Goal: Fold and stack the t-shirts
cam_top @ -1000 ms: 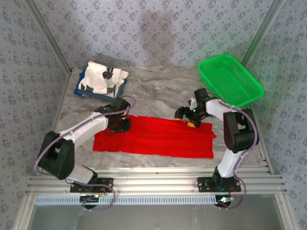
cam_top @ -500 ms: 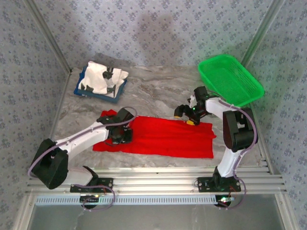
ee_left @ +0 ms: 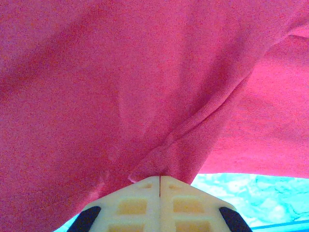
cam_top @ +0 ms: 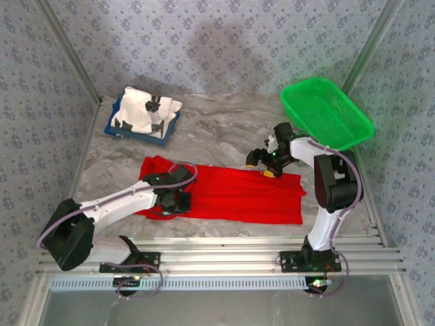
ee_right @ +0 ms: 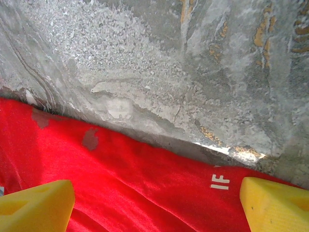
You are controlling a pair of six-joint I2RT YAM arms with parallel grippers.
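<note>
A bright red t-shirt (cam_top: 238,197) lies spread across the near middle of the table. My left gripper (cam_top: 175,198) is over its left part, shut on a pinch of the red cloth. In the left wrist view the cream fingertips (ee_left: 160,181) meet with a fold of red t-shirt (ee_left: 120,87) caught between them. My right gripper (cam_top: 262,166) stands open over the shirt's far edge. Its yellow fingers (ee_right: 34,205) straddle red cloth (ee_right: 145,183) with small white letters (ee_right: 219,181). A white t-shirt (cam_top: 143,112) with black marks lies bunched in the blue tray (cam_top: 170,130).
A green mesh basket (cam_top: 340,136) sits at the back right, close behind the right arm. The marble table (cam_top: 224,129) shows bare between tray and basket. Patterned walls close in the back and sides. Metal rails (cam_top: 224,255) run along the near edge.
My left gripper has moved toward the near edge and slightly right, pulling its pinch of red cloth along; the shirt's left end has changed shape. The right gripper stays put.
</note>
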